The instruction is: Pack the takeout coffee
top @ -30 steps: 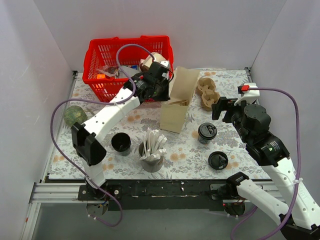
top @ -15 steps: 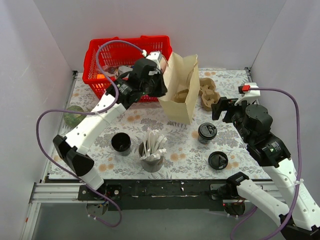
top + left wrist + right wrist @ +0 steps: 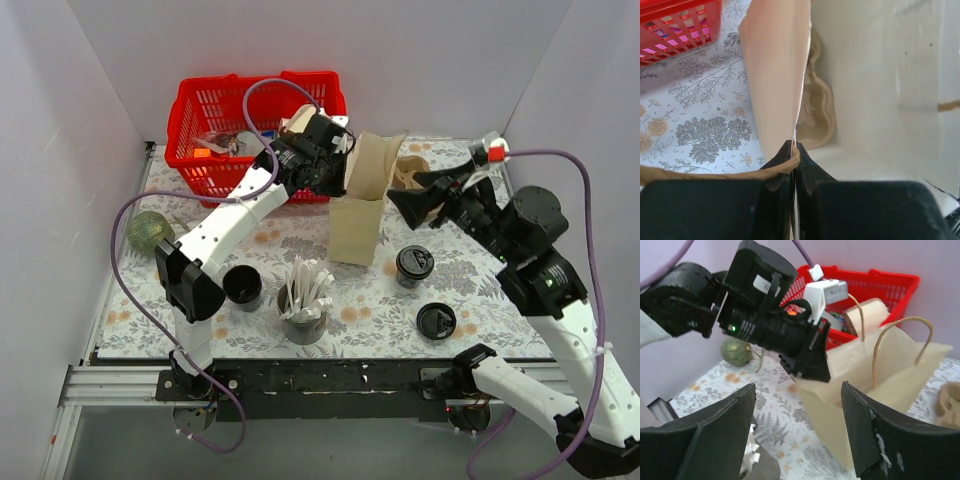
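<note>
The takeout coffee [image 3: 414, 264] stands upright on the flower-printed tablecloth [image 3: 380, 300], toward the arms' bases from the right gripper [image 3: 408, 192] and clear of it. It is not between the jaws, which stand wide apart and hold nothing. The left gripper [image 3: 795, 148] is pinched tight on the top edge of the paper bag [image 3: 358, 205], which stands upright to the left of the coffee and apart from it. Neither wrist camera takes in the coffee, so we judge its place from the overhead view alone. From above, the left gripper's own body covers its fingertips, and we see the grip only in its wrist view. The bag and the right gripper hide part of the cup carrier [image 3: 819, 109], and we cannot make out what lies in the red basket [image 3: 205, 120] or inside the bag. The coffee is a small dark cup under a round black lid with a raised rim. The bag is plain brown kraft paper with thin twisted cord handles [image 3: 700, 176]. The carrier is moulded tan pulp with rounded wells, and the basket is a red plastic lattice. The right gripper's fingers [image 3: 720, 430] are broad, matte black wedges, scuffed pale on the one at the right of the wrist view.
</note>
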